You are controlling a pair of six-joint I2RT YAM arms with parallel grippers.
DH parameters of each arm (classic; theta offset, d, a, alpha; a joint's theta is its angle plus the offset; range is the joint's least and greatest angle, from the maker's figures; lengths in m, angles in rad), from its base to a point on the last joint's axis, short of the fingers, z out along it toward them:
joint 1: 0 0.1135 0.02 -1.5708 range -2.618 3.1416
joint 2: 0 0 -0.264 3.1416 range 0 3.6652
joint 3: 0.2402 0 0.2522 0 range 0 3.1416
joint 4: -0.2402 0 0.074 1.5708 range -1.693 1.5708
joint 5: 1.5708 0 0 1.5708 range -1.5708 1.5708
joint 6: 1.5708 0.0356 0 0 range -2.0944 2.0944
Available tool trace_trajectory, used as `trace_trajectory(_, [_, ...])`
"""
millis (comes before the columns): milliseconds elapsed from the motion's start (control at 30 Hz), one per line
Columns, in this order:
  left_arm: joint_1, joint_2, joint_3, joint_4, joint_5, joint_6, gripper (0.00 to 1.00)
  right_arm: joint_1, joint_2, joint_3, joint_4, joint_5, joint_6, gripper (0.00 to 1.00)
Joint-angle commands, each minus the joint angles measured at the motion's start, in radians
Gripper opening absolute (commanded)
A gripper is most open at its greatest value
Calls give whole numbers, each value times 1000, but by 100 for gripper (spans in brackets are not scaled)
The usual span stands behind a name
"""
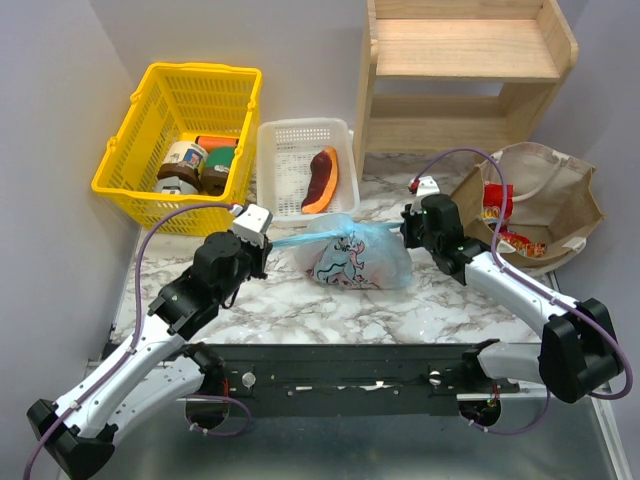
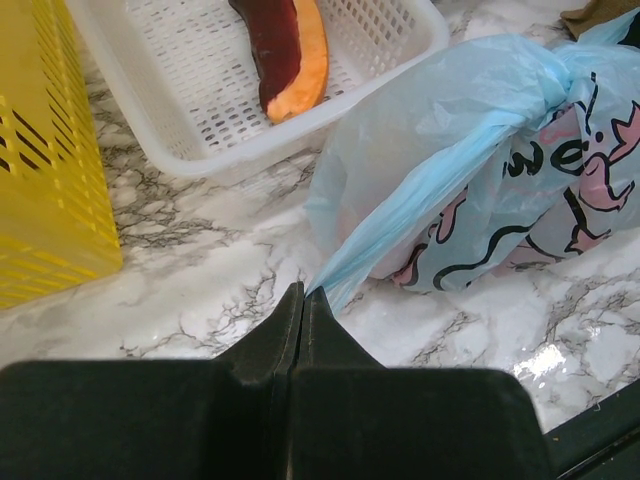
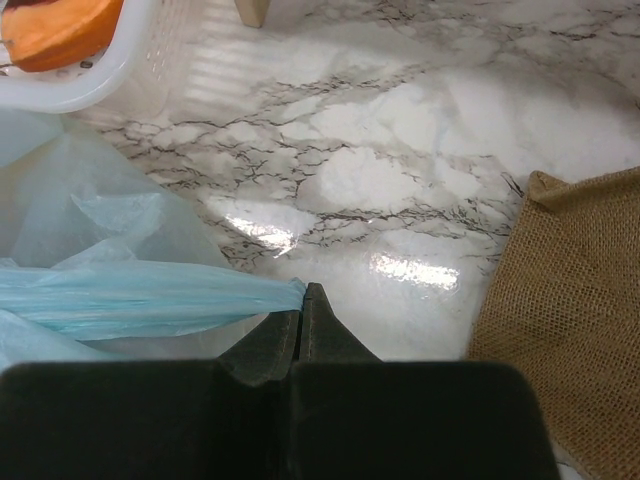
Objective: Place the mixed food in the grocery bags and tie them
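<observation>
Marble-patterned table [image 1: 300,300] meets pale grey walls, and a blue bag [image 1: 355,255] printed with pink and dark cartoons sits at its middle, between the two arms. The bag is bulging, and in the left wrist view its film bunches tightly at the top. The left gripper [image 1: 268,243] has its fingers pressed together on the left tail [image 2: 400,220], a twisted strip of blue film that runs taut from the bag's top down to the fingertips. The right gripper [image 1: 405,225] is likewise pinched closed on the right tail [image 3: 130,300], a flattened band of the same film ending right at its fingertips. The two tails stretch outward to opposite sides of the bag. To the right, near the table's edge, a tan bag [image 1: 560,210] stands open with loop handles showing, and red packets [image 1: 497,203] lie inside it. At the back left a yellow basket [image 1: 150,110] holds lidded jars [image 1: 182,165]. Just beside it is a white tray [image 1: 280,170] with a purple-and-orange wedge [image 1: 322,180] lying in it. A wooden shelf [image 1: 460,60] stands at the back right, behind the tan bag. The blue bag's far edge lies close to the tray's front rim; whether they touch cannot be told.
</observation>
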Motion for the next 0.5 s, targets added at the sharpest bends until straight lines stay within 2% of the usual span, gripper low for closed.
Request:
trace_trajectory(0, [53,-56,-2,-115,-279,49,0,-116,0,-39,-68,268,-26,1])
trace_trajectory(467, [73,-67,4,-118,-287,38,0,-148,0,-45,-60,241,-17,1])
